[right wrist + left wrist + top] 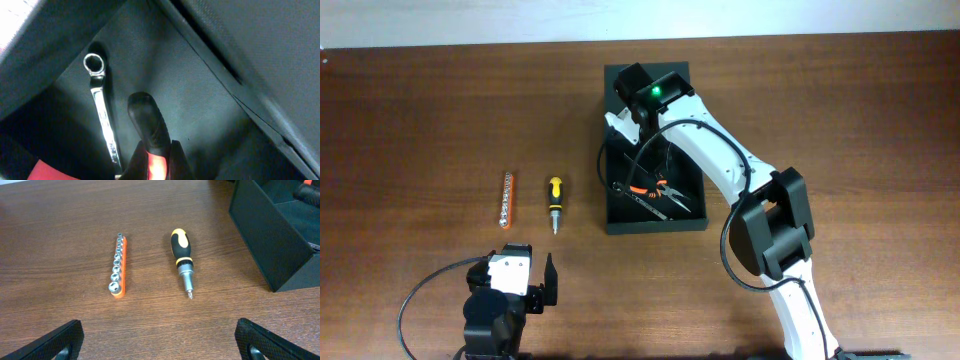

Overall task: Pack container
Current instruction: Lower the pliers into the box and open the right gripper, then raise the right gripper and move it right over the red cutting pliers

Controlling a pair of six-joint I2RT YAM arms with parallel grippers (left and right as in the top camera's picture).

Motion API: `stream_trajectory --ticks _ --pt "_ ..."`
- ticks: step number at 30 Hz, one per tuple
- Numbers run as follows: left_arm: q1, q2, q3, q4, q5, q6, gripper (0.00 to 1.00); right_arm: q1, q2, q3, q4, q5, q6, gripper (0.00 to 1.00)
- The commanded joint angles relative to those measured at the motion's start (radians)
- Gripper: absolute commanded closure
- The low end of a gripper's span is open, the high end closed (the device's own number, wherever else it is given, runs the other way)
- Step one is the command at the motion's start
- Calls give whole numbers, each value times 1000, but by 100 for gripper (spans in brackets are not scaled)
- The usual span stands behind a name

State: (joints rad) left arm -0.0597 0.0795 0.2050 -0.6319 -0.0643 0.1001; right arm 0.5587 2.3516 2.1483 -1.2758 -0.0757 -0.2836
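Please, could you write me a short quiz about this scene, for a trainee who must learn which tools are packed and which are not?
1. True or false: the screwdriver lies inside the container.
2. In the left wrist view, what lies on the table to the left of the screwdriver?
A) an orange socket rail
B) a hammer
C) a roll of tape
3. Which steel tool lies in the container together with the orange-handled pliers?

Key: 1 false; 2 A; 3 the wrench.
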Motion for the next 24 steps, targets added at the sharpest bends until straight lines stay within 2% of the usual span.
stream_trajectory --ticks 1,6,8,16,19,23,24 --pt "-3 0 18 3 -11 -8 1 -5 13 -2 14 1 12 96" --pt "-3 0 18 2 -11 -8 1 -5 13 -2 24 1 12 83" --pt "-3 0 18 2 -11 -8 1 -5 13 -2 24 1 12 75" --pt "-3 0 18 2 -11 -8 1 -5 13 -2 26 2 12 66" --pt "-3 0 18 2 -11 -8 1 -5 13 3 27 2 13 57" --pt "-3 0 18 2 -11 -8 1 -5 13 62 -1 2 13 39" --pt "-3 0 18 2 -11 -8 1 -8 13 89 -15 6 15 32"
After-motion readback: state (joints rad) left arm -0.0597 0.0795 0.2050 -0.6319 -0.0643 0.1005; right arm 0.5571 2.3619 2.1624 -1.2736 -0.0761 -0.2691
